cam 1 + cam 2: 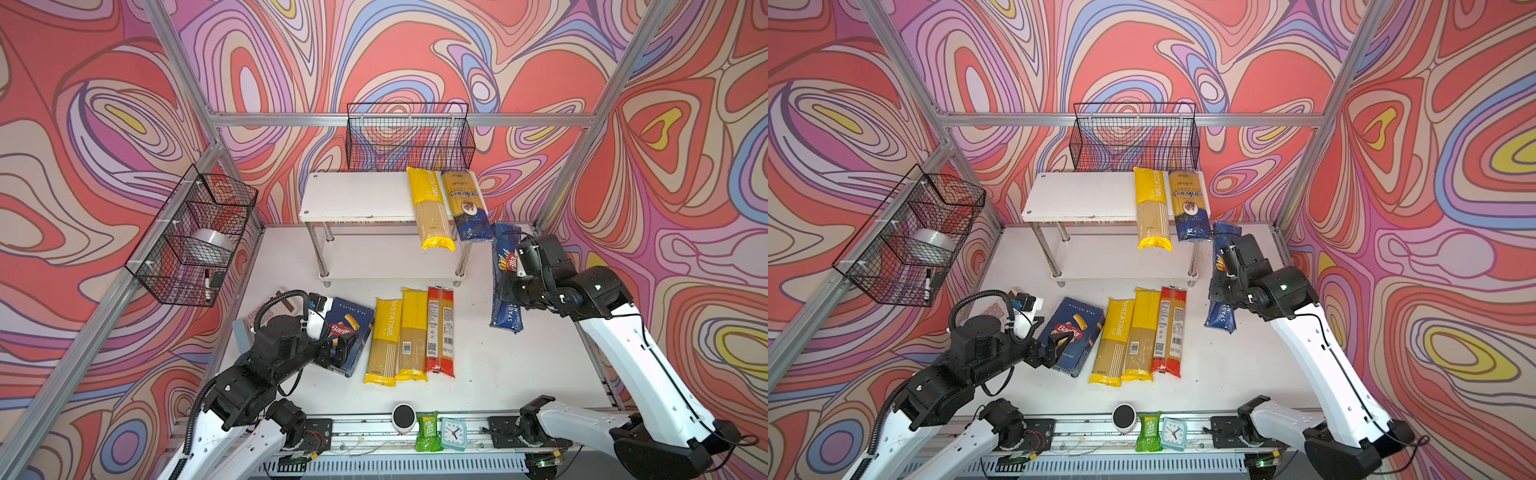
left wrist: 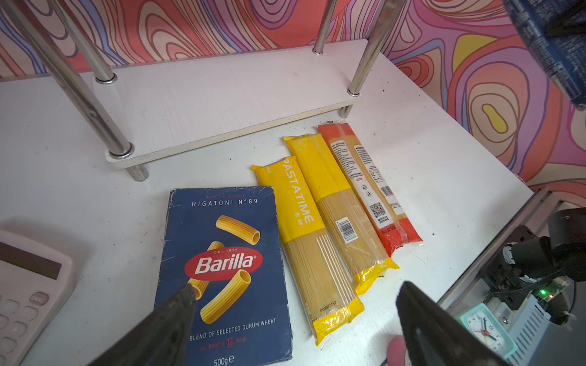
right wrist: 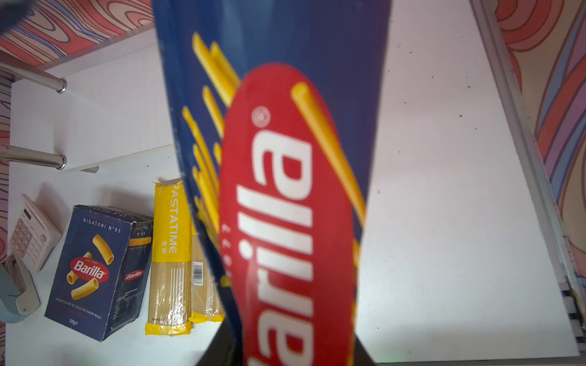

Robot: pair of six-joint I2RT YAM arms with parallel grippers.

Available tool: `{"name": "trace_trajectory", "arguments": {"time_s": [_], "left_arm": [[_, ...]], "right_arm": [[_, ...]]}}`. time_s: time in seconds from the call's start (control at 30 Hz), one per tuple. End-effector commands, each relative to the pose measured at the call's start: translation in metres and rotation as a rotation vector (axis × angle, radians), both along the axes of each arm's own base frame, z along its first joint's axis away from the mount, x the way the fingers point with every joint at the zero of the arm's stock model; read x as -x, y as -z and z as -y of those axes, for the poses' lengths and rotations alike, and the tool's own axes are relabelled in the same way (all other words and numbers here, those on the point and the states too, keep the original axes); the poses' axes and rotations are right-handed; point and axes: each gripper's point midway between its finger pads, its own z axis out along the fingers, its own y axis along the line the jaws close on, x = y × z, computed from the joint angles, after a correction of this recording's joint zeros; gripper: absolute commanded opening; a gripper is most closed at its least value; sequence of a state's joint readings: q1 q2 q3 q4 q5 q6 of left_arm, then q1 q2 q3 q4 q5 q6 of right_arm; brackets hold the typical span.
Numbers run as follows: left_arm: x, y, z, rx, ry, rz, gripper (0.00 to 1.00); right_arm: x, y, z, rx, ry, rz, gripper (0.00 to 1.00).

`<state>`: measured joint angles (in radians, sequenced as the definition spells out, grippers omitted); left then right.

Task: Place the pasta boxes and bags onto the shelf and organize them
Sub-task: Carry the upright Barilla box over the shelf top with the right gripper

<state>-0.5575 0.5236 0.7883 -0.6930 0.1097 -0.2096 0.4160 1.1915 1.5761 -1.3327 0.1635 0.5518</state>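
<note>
R gripper [image 1: 508,284] raised, prob. clamping spaghetti bag [image 1: 506,315].

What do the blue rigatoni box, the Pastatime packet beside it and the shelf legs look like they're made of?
Rigatoni box: printed cardboard, matte, probably; whitish scuffs along edges and corners.
Pastatime packet: clear glossy plastic film; glare, crinkled sealed ends, spaghetti showing through.
Shelf legs: polished metal tube, likely chromed; mirror-like reflections.

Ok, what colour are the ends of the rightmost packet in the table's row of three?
Red; the packet shows best in the left wrist view.
</note>
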Motion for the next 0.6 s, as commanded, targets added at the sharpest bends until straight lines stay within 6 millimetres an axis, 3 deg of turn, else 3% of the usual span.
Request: {"name": "trace_trajectory", "arguments": {"time_s": [0.0,0.37,0.57], "left_arm": [[0.001,0.004,-0.001,-0.027,0.006,-0.015,1.00],[0.002,0.003,-0.001,-0.018,0.004,-0.015,1.00],[0.003,0.001,-0.002,-0.015,0.001,-0.003,1.00]], "right_arm": [[-0.016,-0.046,-0.001,0.008,-0.018,0.146,0.17],[-0.034,-0.106,-0.012,-0.009,-0.061,0.247,0.17],[-0.042,-0.129,-0.022,-0.037,-0.099,0.287,0.17]]}}
